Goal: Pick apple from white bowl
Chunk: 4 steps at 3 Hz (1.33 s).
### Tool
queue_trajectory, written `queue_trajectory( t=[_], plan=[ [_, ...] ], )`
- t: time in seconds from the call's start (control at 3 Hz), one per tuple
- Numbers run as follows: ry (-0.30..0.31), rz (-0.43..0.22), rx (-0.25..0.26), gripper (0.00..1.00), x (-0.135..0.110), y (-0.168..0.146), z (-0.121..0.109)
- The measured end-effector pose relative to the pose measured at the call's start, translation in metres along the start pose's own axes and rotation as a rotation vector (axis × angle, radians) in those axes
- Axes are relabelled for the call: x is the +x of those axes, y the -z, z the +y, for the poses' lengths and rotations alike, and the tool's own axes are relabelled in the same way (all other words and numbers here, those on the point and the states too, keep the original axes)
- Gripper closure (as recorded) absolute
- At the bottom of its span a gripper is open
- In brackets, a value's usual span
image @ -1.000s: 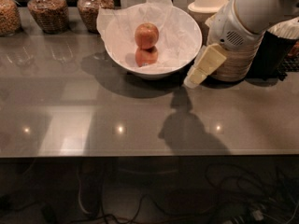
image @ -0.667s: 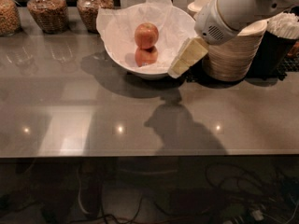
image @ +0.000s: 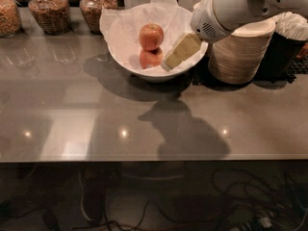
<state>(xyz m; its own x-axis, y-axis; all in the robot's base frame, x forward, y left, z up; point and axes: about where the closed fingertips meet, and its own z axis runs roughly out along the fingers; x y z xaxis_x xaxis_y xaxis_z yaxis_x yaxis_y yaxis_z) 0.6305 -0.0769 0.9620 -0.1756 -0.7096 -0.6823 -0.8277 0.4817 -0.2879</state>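
Gripper at the bowl, apple not yet held.
We see the gripper [image: 169, 63] held above the right side of the white bowl [image: 126, 61], which stands near the worktop's far edge; its tip is just right of the duller orange-red apple [image: 150, 58] (apart or together, we cannot tell). The apple [image: 151, 35] rests on top of that one, over the tissue paper [image: 120, 25], clear of the gripper.

Break-room snack counter [image: 72, 105]: grain jars [image: 48, 11], stacked disposable bowls [image: 240, 57], apples [image: 151, 36] in white bowl [image: 144, 74]; gripper [image: 179, 53] over it
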Motion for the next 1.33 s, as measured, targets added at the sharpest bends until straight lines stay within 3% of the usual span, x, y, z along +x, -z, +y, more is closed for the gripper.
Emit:
queue_trajectory(
  t=[1.0, 1.33],
  plan=[
    [0.018, -0.207, 0.060, 0.00, -0.035, -0.046, -0.018],
    [0.018, -0.240, 0.063, 0.01, -0.042, -0.061, -0.023]
  ],
)
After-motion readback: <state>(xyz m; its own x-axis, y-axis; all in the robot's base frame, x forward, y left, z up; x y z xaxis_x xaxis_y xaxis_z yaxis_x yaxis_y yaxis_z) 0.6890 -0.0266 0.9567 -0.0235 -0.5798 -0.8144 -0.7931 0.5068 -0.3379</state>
